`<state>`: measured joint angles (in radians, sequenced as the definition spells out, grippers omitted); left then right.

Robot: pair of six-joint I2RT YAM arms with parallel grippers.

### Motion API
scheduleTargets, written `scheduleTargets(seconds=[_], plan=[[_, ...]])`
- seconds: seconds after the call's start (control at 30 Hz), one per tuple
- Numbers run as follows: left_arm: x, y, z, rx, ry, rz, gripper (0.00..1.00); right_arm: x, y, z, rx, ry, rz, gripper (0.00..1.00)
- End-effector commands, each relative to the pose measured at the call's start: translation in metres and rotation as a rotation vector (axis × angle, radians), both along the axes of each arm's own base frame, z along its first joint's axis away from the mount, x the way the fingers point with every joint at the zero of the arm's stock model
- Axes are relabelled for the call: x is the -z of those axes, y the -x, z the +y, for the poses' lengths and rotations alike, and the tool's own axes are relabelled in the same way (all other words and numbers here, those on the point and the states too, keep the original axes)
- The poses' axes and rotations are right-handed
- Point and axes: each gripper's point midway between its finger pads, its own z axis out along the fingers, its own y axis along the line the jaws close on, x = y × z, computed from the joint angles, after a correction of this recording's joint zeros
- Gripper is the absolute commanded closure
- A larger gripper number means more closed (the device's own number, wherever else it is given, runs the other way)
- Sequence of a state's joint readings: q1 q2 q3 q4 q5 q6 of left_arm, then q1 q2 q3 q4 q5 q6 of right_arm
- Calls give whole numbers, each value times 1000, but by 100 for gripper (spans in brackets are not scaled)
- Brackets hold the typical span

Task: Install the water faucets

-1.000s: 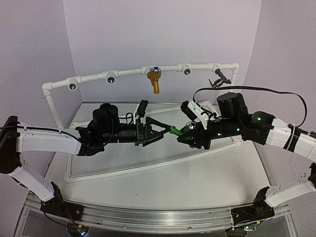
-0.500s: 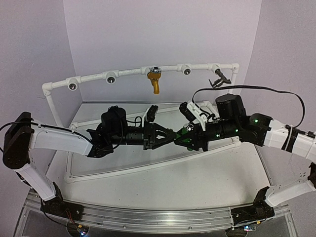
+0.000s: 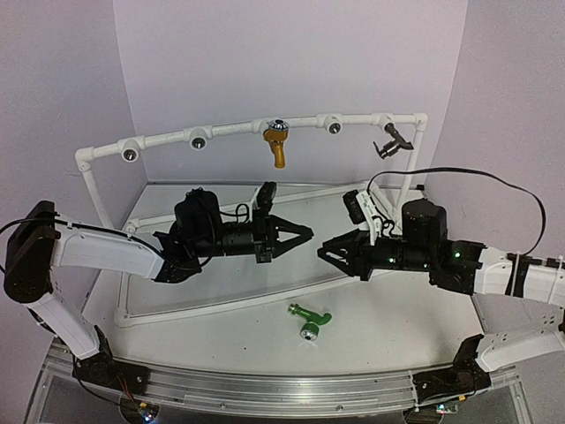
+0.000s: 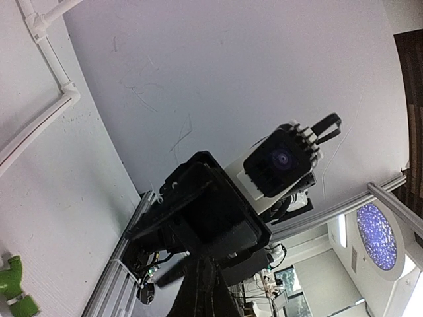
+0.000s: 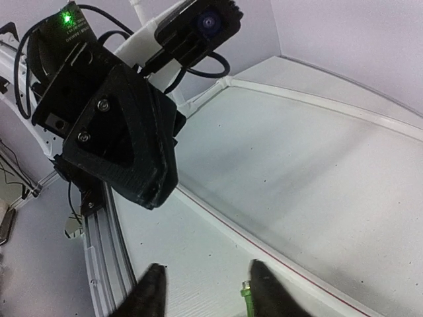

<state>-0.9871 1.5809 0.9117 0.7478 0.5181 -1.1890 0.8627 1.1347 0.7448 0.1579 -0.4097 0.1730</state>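
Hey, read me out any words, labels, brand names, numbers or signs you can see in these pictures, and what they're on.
No readable text in any view.
The green faucet, yellow faucet, dark faucet and white pipe frame: no print visible.
Arm housings: only a green light, no lettering.
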Motion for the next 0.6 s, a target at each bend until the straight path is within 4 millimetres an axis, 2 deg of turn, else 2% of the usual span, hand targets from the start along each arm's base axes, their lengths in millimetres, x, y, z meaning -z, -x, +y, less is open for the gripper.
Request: scheduleTargets(seconds=[0.0,0.07,0.13,0.27,0.37,0.43,0.57], plan=[[-12,-8,12,-67,28,-11,95,-26,-34,-16,244,-96,-16,85],[17,-20,16,-135,-87,31,69,-2,-50,-31,359,26,4,45],[43,-24,25,-186,-180,42,49,28,-41,-24,276,166,46,33],[78,-28,53,-283,-303,45,32,104,-3,-9,3,470,192,29],[95,-29,71,-334,-372,46,26,143,23,6,-116,550,240,23],[100,-31,79,-360,-408,46,22,164,23,16,-100,565,300,22],[106,-30,86,-380,-434,63,17,195,5,33,43,588,404,22]])
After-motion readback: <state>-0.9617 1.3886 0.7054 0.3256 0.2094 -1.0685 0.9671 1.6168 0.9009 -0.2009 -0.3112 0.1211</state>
